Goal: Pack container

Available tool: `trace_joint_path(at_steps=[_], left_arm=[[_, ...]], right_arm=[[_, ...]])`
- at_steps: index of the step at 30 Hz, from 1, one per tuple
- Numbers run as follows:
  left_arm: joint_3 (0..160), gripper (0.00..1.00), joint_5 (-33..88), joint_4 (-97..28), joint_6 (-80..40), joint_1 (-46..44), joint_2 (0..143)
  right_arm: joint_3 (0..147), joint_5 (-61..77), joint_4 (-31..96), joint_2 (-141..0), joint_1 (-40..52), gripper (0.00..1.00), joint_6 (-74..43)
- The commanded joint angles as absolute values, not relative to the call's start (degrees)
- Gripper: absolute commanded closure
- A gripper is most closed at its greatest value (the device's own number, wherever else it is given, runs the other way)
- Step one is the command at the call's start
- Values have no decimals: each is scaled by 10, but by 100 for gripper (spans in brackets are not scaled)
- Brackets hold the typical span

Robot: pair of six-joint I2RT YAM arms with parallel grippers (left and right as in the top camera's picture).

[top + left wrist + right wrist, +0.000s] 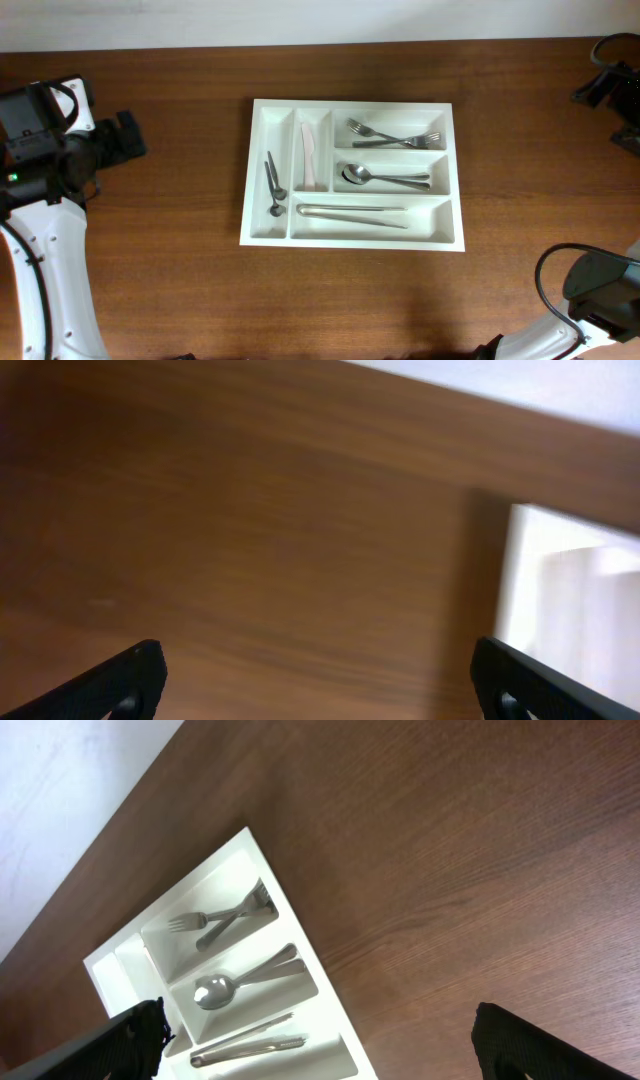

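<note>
The container is a white cutlery tray lying mid-table. Its two narrow upright compartments hold small spoons and a pale knife. Forks, spoons and long knives lie in the three long ones. My left arm is at the far left, well clear of the tray. The left gripper is open over bare wood, the tray's edge to its right. The right gripper is open high above the table's far right side, holding nothing.
The wooden table ends at a white wall along the back. My right gripper hangs at the back right corner. My right arm's base and a looped cable fill the front right corner.
</note>
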State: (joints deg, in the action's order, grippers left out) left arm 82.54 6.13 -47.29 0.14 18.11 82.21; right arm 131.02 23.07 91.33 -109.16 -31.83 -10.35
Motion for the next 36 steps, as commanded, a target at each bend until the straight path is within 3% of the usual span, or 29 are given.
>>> trace_joint_path(at_steps=[1, 5, 17, 28, 36], left_arm=[[833, 1, -59, -473, 152, 176, 813], [834, 1, -89, -455, 235, 176, 798], [834, 1, -105, -406, 235, 176, 769], [834, 1, -105, -412, 235, 176, 769], [834, 1, -103, -412, 235, 176, 769]], right_arm=[[1307, 236, 913, -1094, -319, 1, -104], [1307, 236, 913, -1094, -319, 2, -104], [1307, 235, 913, -1088, -267, 1, -104], [1307, 235, 913, -1008, 30, 1, -104], [1307, 236, 913, -991, 151, 1, -104]])
